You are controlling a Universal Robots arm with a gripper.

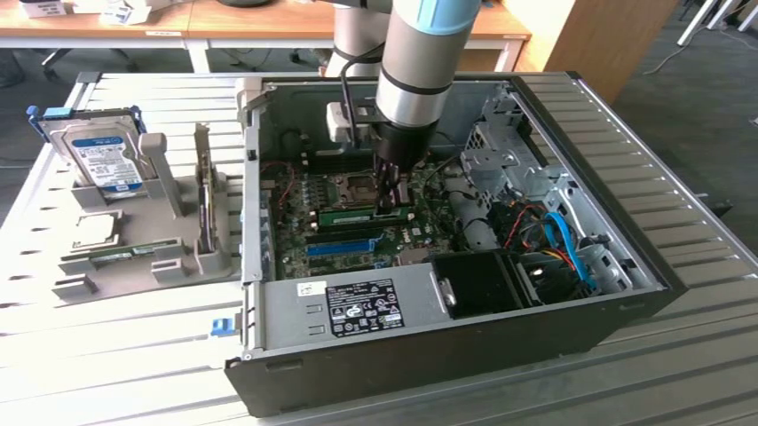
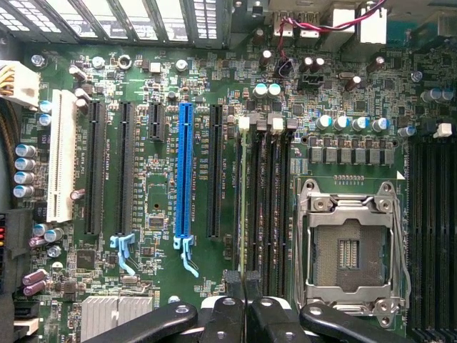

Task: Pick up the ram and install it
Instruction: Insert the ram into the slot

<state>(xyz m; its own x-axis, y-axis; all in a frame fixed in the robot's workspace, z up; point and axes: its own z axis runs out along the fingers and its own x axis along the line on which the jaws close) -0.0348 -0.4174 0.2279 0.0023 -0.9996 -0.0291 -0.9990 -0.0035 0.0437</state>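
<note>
My gripper (image 1: pixel 393 202) is pinched shut, I think on the ram (image 1: pixel 353 216), down inside the open PC case (image 1: pixel 474 359), slatted white table (image 1: pixel 130 355) under it, wooden desks (image 1: pixel 237 22) behind.

- The place looks like a robotics lab or workshop: a robot arm (image 1: pixel 414 53) reaches down into an open computer case (image 1: pixel 414 373).
- The case sits on a slatted metal worktable (image 1: pixel 119 355).
- Beside the case, a grey fixture (image 1: pixel 177 240) holds a hard drive (image 1: pixel 105 155) and other parts.
- Behind the case stand wooden desks (image 1: pixel 237 22).

Exterior view overlooks the case (image 1: pixel 474 359) from above; wrist view, close, faces the shared motherboard (image 2: pixel 164 93).
</note>
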